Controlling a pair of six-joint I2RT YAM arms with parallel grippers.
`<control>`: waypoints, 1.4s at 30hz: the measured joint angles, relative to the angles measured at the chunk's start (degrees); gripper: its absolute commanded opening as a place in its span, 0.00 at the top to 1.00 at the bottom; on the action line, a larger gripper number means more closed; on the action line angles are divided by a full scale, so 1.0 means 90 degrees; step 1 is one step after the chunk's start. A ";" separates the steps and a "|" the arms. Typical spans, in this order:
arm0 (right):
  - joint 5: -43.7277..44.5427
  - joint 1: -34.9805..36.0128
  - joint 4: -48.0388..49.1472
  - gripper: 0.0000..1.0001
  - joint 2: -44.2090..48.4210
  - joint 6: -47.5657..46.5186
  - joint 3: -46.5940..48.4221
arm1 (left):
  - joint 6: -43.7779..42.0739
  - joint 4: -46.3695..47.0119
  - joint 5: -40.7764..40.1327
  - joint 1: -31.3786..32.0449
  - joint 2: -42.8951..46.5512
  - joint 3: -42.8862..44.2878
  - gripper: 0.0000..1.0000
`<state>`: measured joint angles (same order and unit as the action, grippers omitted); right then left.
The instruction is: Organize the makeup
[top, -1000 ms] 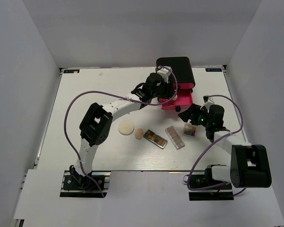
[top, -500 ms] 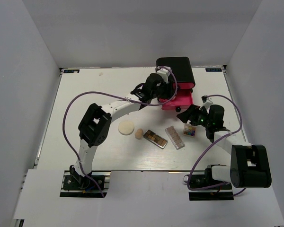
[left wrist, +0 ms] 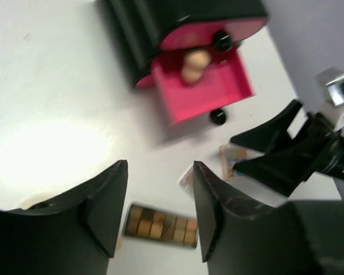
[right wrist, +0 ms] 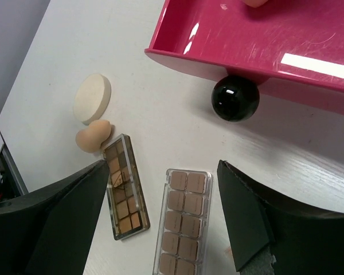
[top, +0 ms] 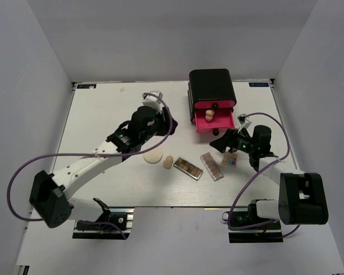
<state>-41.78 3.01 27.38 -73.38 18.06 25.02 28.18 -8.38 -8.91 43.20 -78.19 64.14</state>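
At the back of the bench (top: 97,114), just right of centre, stands the black box (top: 211,86), its lower pink drawer (top: 221,121) pulled out with one beige egg sponge (top: 208,116) lying inside near the back. A black ball knob (right wrist: 235,98) sits on the drawer's front edge.

The rest of the makeup lies in a loose row on the bench in front of the box. From left to right: the round cream puff (top: 153,154), a second egg sponge (top: 168,162) just beside it, the brown rectangular palette (top: 188,168), the clear pinkish palette (top: 211,166), and the small square multicolour palette (top: 229,160).

The left gripper (left wrist: 160,165) hangs over the bench to the left of the box, well apart from the drawer. Its fingers are spread wide and hold nothing.

The right gripper (right wrist: 160,166) is low in front of the open drawer, pointing across the bench towards the two long palettes. Its fingers are likewise spread wide and empty. The multicolour palette lies just beside it; whether a finger touches it cannot be told.
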 measured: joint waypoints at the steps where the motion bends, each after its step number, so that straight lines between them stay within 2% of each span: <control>1: 0.0000 0.0000 -0.0022 0.18 -0.0056 -0.0007 0.0041 | 0.0141 -0.0180 -0.0136 0.0000 0.0243 -0.0189 0.34; 3: 0.0015 0.0000 -0.0041 0.18 -0.0175 0.0017 0.0129 | 0.0520 -0.0646 -0.0437 0.0000 0.0673 -0.0566 0.30; 6: 0.0117 0.0000 -0.0056 0.18 -0.0335 0.0148 0.0255 | 0.1010 -0.1263 -0.0777 -0.0002 0.1013 -0.0979 0.28; 12: 0.0374 0.0000 -0.0075 0.19 -0.0765 0.0583 0.0704 | 0.1751 -0.2266 -0.1120 -0.0002 0.1110 -0.1338 0.26; 20: 0.0792 0.0000 -0.0131 0.21 -0.1275 0.1273 0.1195 | 0.2278 -0.2625 -0.1321 -0.0002 0.1549 -0.1773 0.26; 25: 0.0933 0.0000 -0.0282 0.27 -0.1416 0.1333 0.1277 | 0.2504 -0.2722 -0.1379 -0.0002 0.1916 -0.1974 0.26; 30: 0.0947 0.0000 -0.0391 0.28 -0.1435 0.1304 0.1282 | 0.2620 -0.2739 -0.1409 -0.0002 0.1982 -0.2091 0.25; 33: 0.0957 0.0000 -0.0391 0.32 -0.1435 0.1263 0.1282 | 0.2645 -0.2732 -0.1409 -0.0002 0.1962 -0.2096 0.25; 42: 0.0903 0.0000 -0.0359 0.58 -0.1630 0.1090 0.1282 | 0.2645 -0.2727 -0.1411 -0.0002 0.1797 -0.2096 0.25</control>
<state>-33.65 3.01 24.14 -88.05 27.88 36.56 51.99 -32.93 -21.61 43.18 -62.02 45.28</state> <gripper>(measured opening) 0.473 0.749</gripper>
